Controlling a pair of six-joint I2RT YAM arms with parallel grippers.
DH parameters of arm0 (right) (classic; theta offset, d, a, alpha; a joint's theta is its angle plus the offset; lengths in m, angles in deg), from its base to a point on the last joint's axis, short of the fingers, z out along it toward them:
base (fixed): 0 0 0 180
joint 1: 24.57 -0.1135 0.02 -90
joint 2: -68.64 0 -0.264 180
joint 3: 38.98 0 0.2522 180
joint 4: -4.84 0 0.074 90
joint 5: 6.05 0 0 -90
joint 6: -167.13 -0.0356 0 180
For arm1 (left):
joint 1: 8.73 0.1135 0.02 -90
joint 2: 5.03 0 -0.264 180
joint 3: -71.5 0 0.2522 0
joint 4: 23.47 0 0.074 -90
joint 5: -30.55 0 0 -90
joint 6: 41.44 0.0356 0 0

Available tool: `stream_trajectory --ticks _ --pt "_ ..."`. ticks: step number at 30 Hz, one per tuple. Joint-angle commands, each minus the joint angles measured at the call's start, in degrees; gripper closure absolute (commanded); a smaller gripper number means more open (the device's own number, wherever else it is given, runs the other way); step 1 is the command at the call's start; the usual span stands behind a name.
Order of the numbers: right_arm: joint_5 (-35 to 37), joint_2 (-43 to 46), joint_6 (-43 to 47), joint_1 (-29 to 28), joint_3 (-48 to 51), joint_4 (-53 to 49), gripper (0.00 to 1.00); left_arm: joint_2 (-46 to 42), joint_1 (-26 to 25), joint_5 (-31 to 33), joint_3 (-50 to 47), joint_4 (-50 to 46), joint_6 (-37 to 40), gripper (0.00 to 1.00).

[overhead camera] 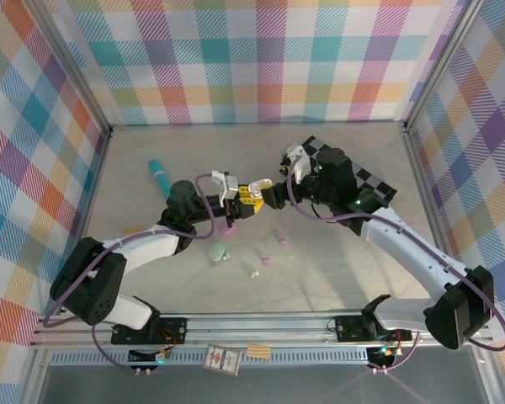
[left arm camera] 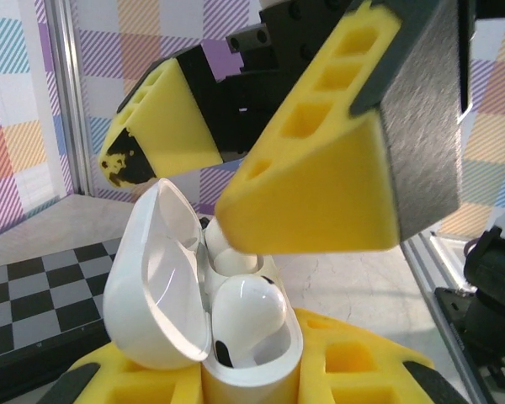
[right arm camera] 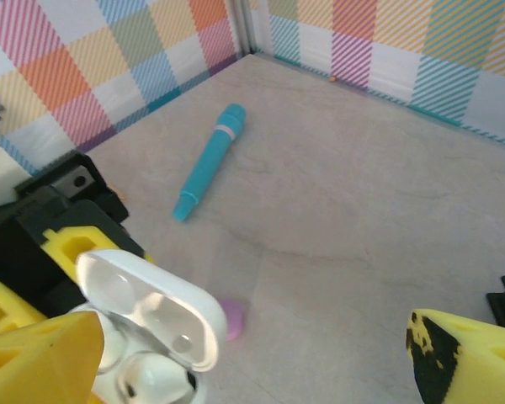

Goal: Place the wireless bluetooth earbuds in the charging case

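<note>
Left hand [overhead camera: 246, 194]: pads pressed together on the white case [left arm camera: 251, 358], pinching its lower half and holding it upright above the surface [right arm camera: 362, 210]. The lid [left arm camera: 156, 286] is swung open and leans away to one side.

One white bud [left arm camera: 248, 313] sits in the near socket between my left pads. A second white shape lies in the socket behind it; I cannot tell whether it is seated.

Right hand [right arm camera: 252, 370]: spread wide and gripping nothing. It faces the left hand, one yellow finger [left arm camera: 320, 160] just above the open case, the other [left arm camera: 151, 126] beyond the lid. I cannot tell whether the near finger touches the case.

On the surface:
- a lilac case [right arm camera: 233, 318] below the left hand
- a lilac bud [overhead camera: 282, 241] below the right hand
- a second lilac bud [overhead camera: 267, 260] and a mint bud [overhead camera: 254, 273] nearer my bases
- a mint case [overhead camera: 217, 251] under the left wrist
- a teal pen [right arm camera: 209, 160], well apart, beyond the left hand
</note>
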Motion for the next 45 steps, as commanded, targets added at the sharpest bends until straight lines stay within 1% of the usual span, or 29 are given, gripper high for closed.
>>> stream_trajectory --ticks 1,5,8,10,13,17,21,24,31,37,38,40,42,43,44,45 --pt "-2.92 2.52 -4.53 0.20 -1.25 2.82 0.08 -1.88 0.29 -0.54 -0.50 -3.59 7.45 0.99" --pt "-2.26 1.37 -8.43 0.42 -3.68 0.42 0.09 -3.79 0.13 1.45 2.71 -18.09 20.36 0.99" --pt "0.25 -1.66 -10.87 0.96 -7.10 -4.68 0.11 -5.30 -0.05 3.95 4.89 -27.09 28.68 0.99" --pt "2.82 -4.25 -12.58 1.30 -10.64 -9.86 0.13 -6.00 -0.14 5.34 5.77 -31.21 33.02 0.99" --pt "3.88 -8.20 -12.93 1.35 -15.42 -16.57 0.14 -6.53 -0.17 6.91 6.40 -33.16 36.58 0.99" --pt "3.80 -12.80 -12.40 1.35 -20.51 -24.26 0.14 -6.02 -0.23 7.44 7.53 -34.42 38.62 1.00" --pt "2.59 -17.14 -11.46 1.35 -24.84 -31.59 0.14 -5.72 -0.32 7.74 7.83 -34.11 39.06 0.99" --pt "1.34 -18.90 -10.51 1.35 -26.20 -34.64 0.14 -5.77 -0.32 8.57 7.81 -34.09 39.07 1.00" --pt "-0.39 -18.07 -6.51 1.36 -26.38 -38.48 0.16 -6.19 -0.32 11.08 7.07 -32.96 37.67 0.99" --pt "-0.36 -13.94 -3.73 1.35 -25.30 -36.72 0.16 -5.66 -0.23 11.03 7.07 -32.08 35.61 1.00" --pt "-0.69 -12.69 -2.27 1.38 -24.54 -35.36 0.15 -5.72 -0.23 10.59 6.87 -31.93 35.34 0.99" --pt "-3.50 -9.49 4.05 1.36 -22.05 -32.38 0.13 -6.10 -0.15 8.66 6.84 -32.78 35.16 0.99" --pt "-10.61 -4.98 17.63 1.29 -17.57 -29.18 0.12 -6.81 -0.06 4.80 7.83 -37.48 37.04 0.98" --pt "-13.72 -2.87 24.19 1.19 -14.96 -28.10 0.15 -7.20 -0.06 3.45 8.21 -39.51 37.67 0.98" --pt "-16.12 -0.49 31.62 0.96 -11.97 -26.87 0.18 -7.69 -0.06 2.29 8.42 -41.10 37.96 0.98" --pt "-16.53 1.14 37.57 0.43 -9.95 -26.40 0.18 -8.11 -0.06 1.17 8.50 -42.17 38.16 0.98"
